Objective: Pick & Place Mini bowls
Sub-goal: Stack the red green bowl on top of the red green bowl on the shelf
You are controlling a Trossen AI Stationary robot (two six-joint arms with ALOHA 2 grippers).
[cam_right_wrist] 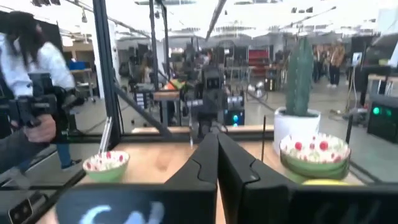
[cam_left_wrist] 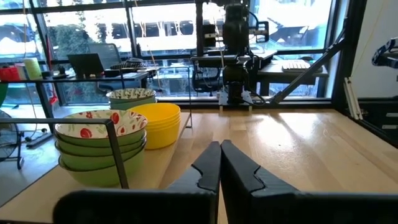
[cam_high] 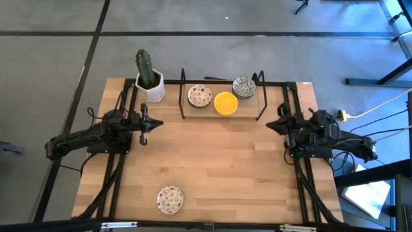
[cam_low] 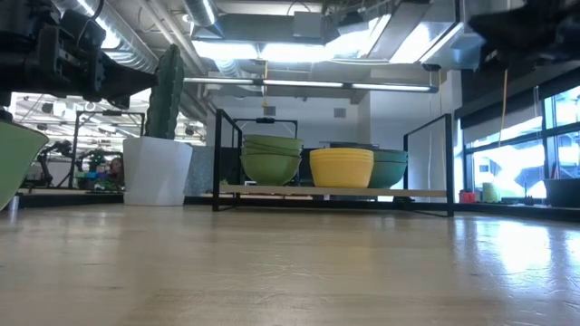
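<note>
Three stacks of mini bowls stand on a black wire rack at the table's far middle: red-speckled white, yellow and green-blue patterned. One more red-speckled bowl sits alone on its base near the table's front edge. My left gripper is shut and empty at the left side, pointing level toward the table's middle. My right gripper is shut and empty at the right side, facing it. In the left wrist view the stacks stand beyond my shut fingertips.
A cactus in a white hexagonal pot stands at the far left beside the rack. Black frame rails run along both table sides. Bare wood lies between the arms. A person shows beyond the table in the right wrist view.
</note>
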